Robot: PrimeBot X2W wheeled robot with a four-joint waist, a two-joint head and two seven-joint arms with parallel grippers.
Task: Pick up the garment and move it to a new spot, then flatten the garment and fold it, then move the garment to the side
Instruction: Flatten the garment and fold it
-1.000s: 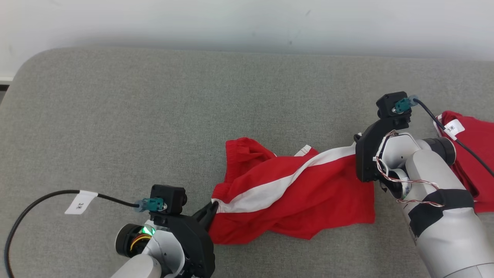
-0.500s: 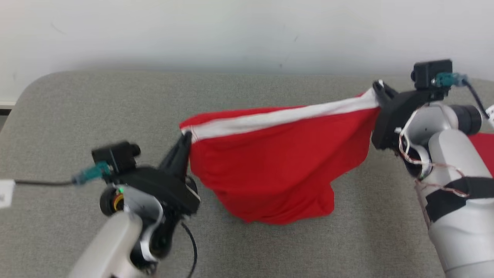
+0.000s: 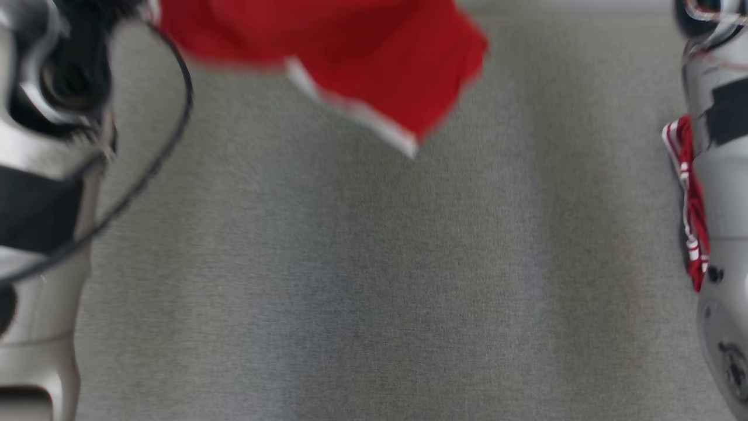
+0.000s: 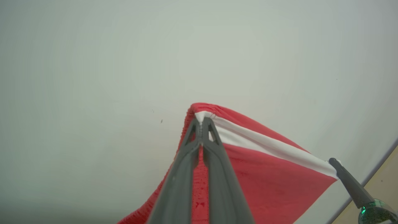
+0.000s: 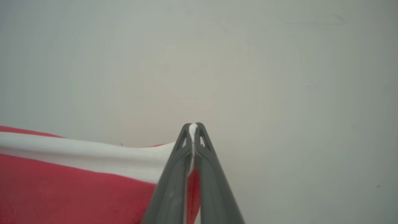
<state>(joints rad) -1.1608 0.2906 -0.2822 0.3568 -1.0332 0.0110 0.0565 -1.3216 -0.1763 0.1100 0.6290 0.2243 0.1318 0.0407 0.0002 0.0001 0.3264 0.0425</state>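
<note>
No legible text, label, brand, number or sign, head view blurred by motion.

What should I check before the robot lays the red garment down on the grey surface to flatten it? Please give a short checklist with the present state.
1. Left claw shut on a corner of the garment: ok.
2. Right claw shut on the opposite corner: ok.
3. White band taut between both claws: ok.
4. Hanging hem clear of the grey surface: ok.
5. Bare surface below for laying down: ok.
6. Other red-and-white cloth beside the right forearm, apart from that spot: ok.
</note>
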